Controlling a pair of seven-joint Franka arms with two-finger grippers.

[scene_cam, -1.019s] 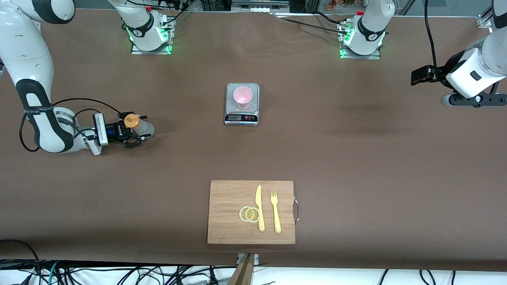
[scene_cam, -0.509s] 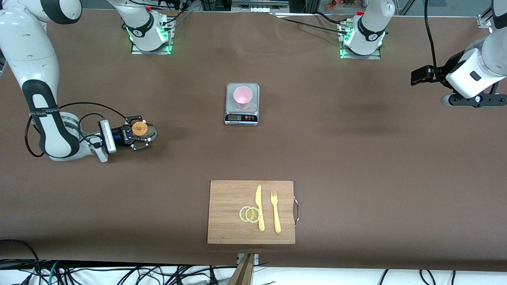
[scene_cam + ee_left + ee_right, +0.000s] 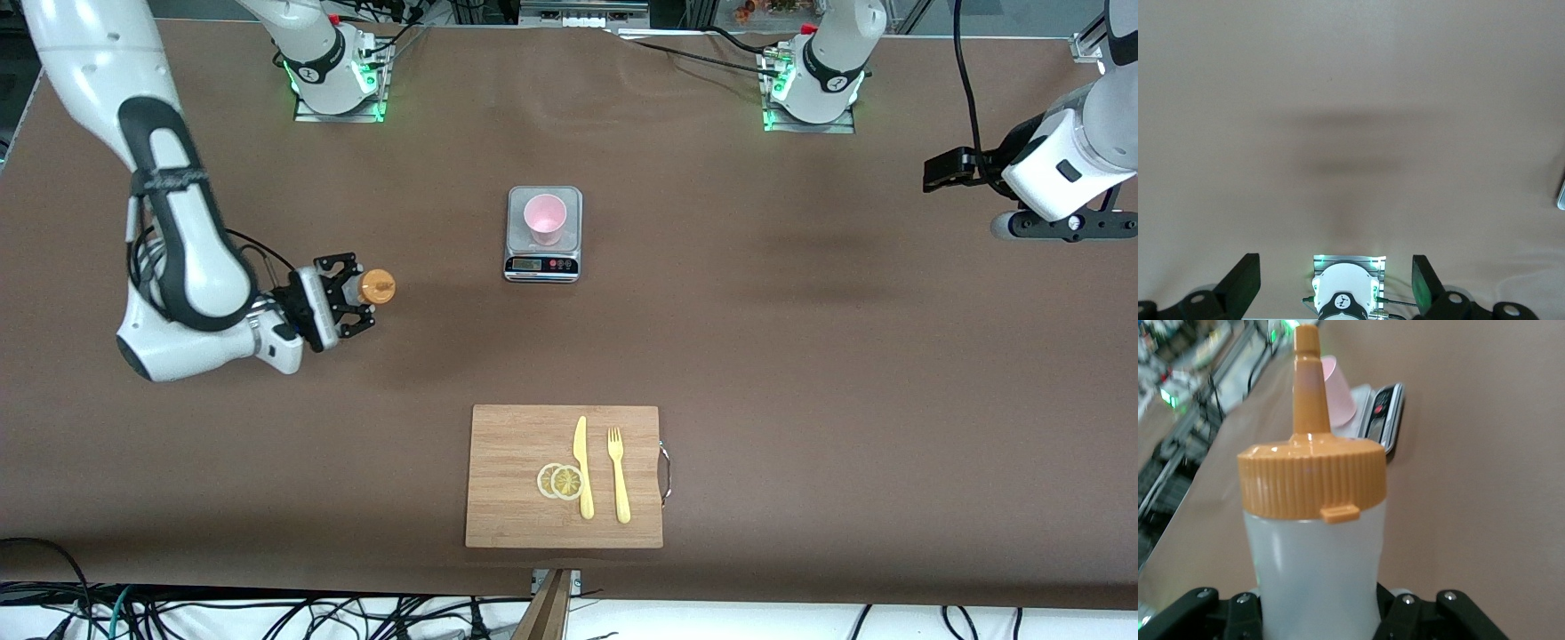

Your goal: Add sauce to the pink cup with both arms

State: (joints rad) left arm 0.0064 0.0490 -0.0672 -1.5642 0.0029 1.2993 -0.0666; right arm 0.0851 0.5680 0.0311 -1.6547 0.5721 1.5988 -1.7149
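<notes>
My right gripper (image 3: 349, 299) is shut on the sauce bottle (image 3: 373, 287), a whitish squeeze bottle with an orange nozzle cap. It holds the bottle above the table toward the right arm's end, tipped with the nozzle pointing toward the scale. In the right wrist view the bottle (image 3: 1315, 553) fills the space between the jaws. The pink cup (image 3: 544, 218) stands upright on a small silver scale (image 3: 543, 264) mid-table and also shows in the right wrist view (image 3: 1340, 392). My left gripper (image 3: 1062, 225) waits raised over the left arm's end of the table, open and empty (image 3: 1336, 283).
A wooden cutting board (image 3: 507, 444) lies nearer the front camera than the scale, with two lemon slices (image 3: 560, 481), a yellow knife (image 3: 582, 467) and a yellow fork (image 3: 618, 476) on it. The arm bases (image 3: 338, 76) stand along the table's farthest edge.
My right gripper has lifted the bottle off the table and carried it toward the scale. The bottle has tipped so its nozzle points toward the cup. The left arm has not moved.
</notes>
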